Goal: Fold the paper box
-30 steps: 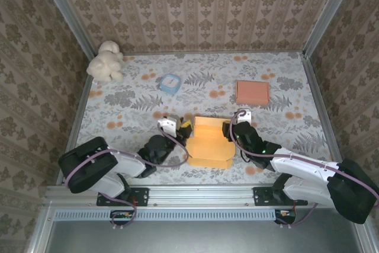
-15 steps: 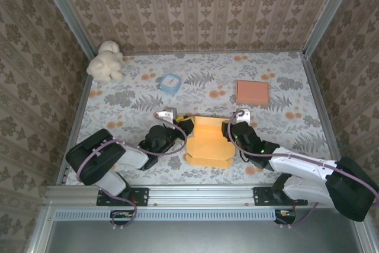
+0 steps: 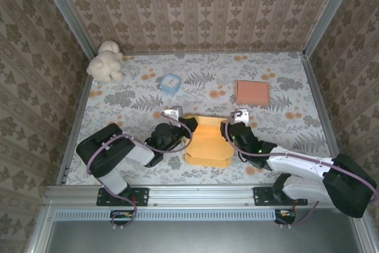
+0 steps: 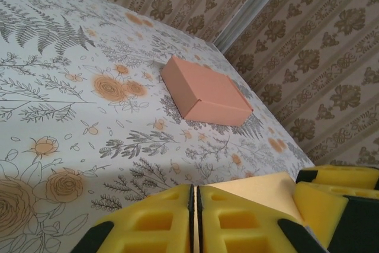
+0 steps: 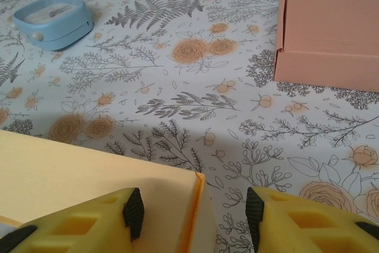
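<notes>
One orange paper box (image 3: 207, 142) sits in the middle of the bench (image 3: 284, 69), close to the near edge. It looks only partly folded, with loose flaps at the back.

Both sets of jaws are at that back part, one on each side. The left jaws are at the left back corner of the box. They are clenched. Their yellow pads (image 4: 148, 223) are pressed almost flat together, and a thin pale strip of the box is pinched between them. A flap of the paper box (image 4: 260, 191) shows just past the pads.

The right jaws are at the right back corner. They are released, with a wide gap. One yellow pad (image 5: 77, 223) is over the top of the paper box (image 5: 89, 176). The other pad is out over the bare bench. The edge of the box runs through the gap.

The left arm (image 3: 127, 149) lies low and reaches to the right, toward the box. The right arm (image 3: 296, 164) lies low too and reaches to the left.

Farther back on the bench, a flat pink box (image 3: 253, 92) lies on the right side. A small blue clock (image 3: 170, 83) lies back and a bit to the left. A white soft toy (image 3: 106, 61) sits in the far left corner.
</notes>
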